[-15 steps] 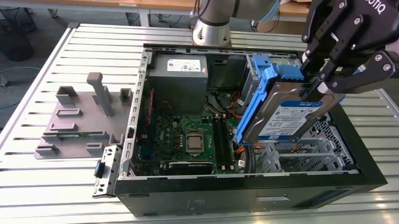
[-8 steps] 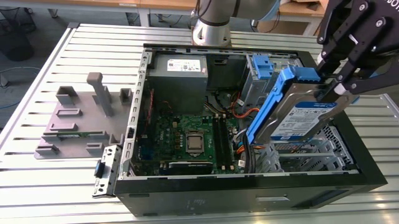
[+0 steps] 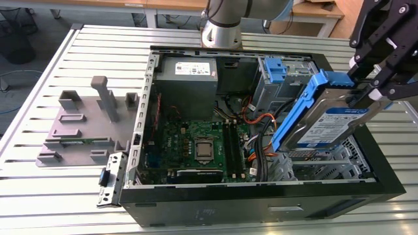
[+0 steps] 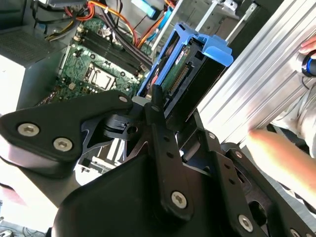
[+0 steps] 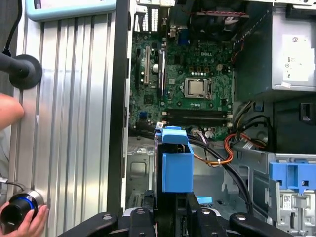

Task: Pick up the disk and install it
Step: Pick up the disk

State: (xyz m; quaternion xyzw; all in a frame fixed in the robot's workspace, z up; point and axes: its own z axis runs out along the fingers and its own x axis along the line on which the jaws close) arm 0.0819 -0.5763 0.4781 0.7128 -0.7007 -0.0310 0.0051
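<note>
One disk (image 3: 326, 120) | gripper (image 3: 364, 94) clamped on its upper end | tilted above drive cage (image 3: 323, 164) | install step, not yet seated

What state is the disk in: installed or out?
Out: the gripper holds the disk tilted above the open case.

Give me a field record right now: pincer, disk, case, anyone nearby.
pincer: shut on the disk, at its upper end
disk: tilted, lower end toward the drive cage, not seated
computer case: open, lying on the slatted table, motherboard exposed
hand: a person's, over the table beside the case, holding a small round device
</note>
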